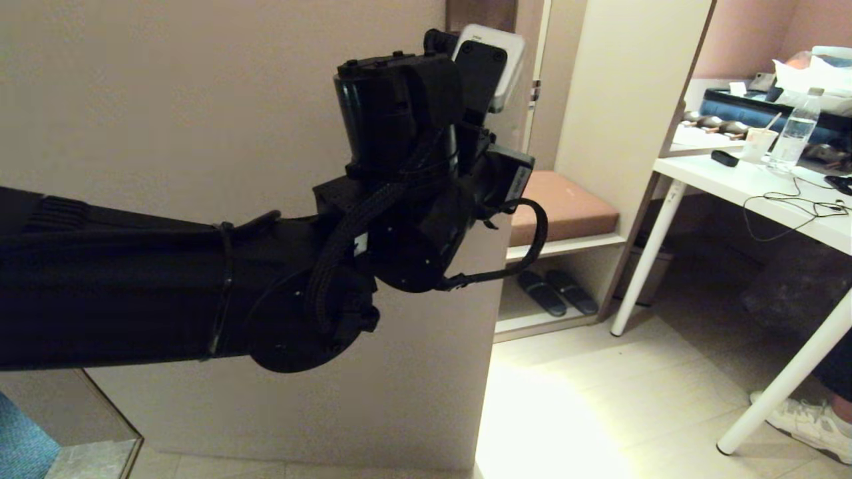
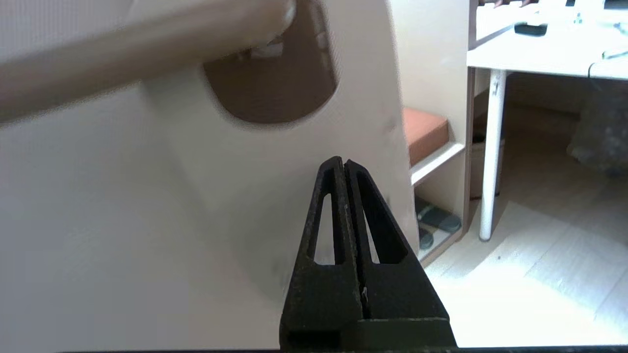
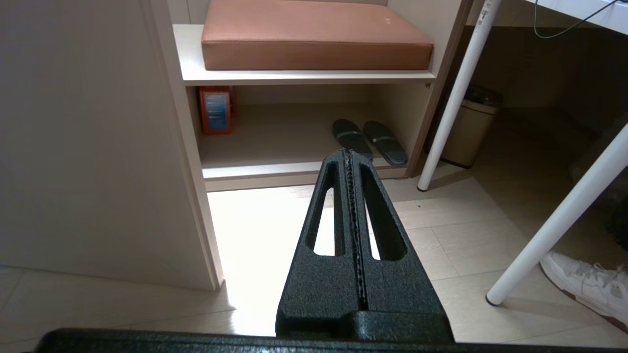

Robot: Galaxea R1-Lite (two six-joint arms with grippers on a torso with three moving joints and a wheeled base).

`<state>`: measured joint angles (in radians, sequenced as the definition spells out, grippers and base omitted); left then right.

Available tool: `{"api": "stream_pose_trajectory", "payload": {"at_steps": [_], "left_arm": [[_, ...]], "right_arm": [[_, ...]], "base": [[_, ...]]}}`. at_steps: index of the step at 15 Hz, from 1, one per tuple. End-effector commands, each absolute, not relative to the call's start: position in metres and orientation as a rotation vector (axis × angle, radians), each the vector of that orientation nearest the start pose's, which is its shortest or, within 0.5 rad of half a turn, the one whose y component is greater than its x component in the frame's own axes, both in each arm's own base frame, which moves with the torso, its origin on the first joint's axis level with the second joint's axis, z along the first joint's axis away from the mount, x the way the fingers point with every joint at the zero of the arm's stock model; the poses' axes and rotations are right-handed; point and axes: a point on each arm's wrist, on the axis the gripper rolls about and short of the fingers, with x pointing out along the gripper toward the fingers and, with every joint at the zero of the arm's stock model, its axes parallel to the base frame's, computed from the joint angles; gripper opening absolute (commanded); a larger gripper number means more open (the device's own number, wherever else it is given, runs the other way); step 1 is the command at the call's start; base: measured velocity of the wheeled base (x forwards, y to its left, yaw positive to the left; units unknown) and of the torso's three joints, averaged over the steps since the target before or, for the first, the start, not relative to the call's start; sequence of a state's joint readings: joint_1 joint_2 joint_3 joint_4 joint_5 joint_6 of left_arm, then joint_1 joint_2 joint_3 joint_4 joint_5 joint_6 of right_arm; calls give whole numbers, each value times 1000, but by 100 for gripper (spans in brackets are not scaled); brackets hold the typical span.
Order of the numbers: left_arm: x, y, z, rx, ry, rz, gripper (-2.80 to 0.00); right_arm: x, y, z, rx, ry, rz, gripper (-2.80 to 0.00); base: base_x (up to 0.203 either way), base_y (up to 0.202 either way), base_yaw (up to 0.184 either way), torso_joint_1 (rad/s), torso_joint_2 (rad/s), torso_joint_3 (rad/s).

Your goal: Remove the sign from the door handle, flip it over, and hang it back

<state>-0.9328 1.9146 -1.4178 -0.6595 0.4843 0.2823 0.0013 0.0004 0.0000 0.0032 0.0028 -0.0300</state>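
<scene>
The sign (image 2: 274, 157) shows its pale face with the large oval hole. It hangs against the door, and a blurred bar, the door handle (image 2: 147, 39), crosses the top of the hole. Brown backplate (image 2: 279, 93) shows through the hole. No words are readable on the sign. My left gripper (image 2: 343, 162) is shut and empty, its tips just in front of the sign's lower part. In the head view the left gripper (image 1: 480, 56) is raised and covers part of the sign (image 1: 509, 50). My right gripper (image 3: 349, 153) is shut and empty, low over the floor.
The door (image 1: 200, 133) fills the left. Beyond its edge is a shelf unit with a brown cushion (image 1: 566, 206) and slippers (image 1: 556, 293). A white table (image 1: 752, 193) with a bottle, a bin (image 3: 466, 132) and a person's shoe (image 1: 805, 422) are on the right.
</scene>
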Motion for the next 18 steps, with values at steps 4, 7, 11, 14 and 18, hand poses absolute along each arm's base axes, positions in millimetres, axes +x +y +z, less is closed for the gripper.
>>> {"api": "stream_pose_trajectory", "payload": {"at_steps": [4, 7, 11, 14, 18], "left_arm": [[219, -278, 288, 171, -177, -416, -280], [205, -257, 277, 195, -142, -395, -280], [177, -210, 257, 211, -126, -355, -280], [161, -154, 252, 213, -126, -256, -280], [136, -96, 234, 225, -109, -120, -280]], "right_arm": [[-23, 0, 75, -31, 3, 5, -280], [-23, 0, 75, -31, 3, 5, -280], [-23, 0, 75, -31, 3, 5, -280], [-23, 0, 75, -31, 3, 5, -280], [-23, 0, 75, -31, 3, 5, -280]], "base": [[0, 0, 0, 0, 0, 0], [0, 0, 0, 0, 0, 0], [0, 0, 0, 0, 0, 0], [0, 0, 0, 0, 0, 0], [0, 0, 0, 0, 0, 0]]}}
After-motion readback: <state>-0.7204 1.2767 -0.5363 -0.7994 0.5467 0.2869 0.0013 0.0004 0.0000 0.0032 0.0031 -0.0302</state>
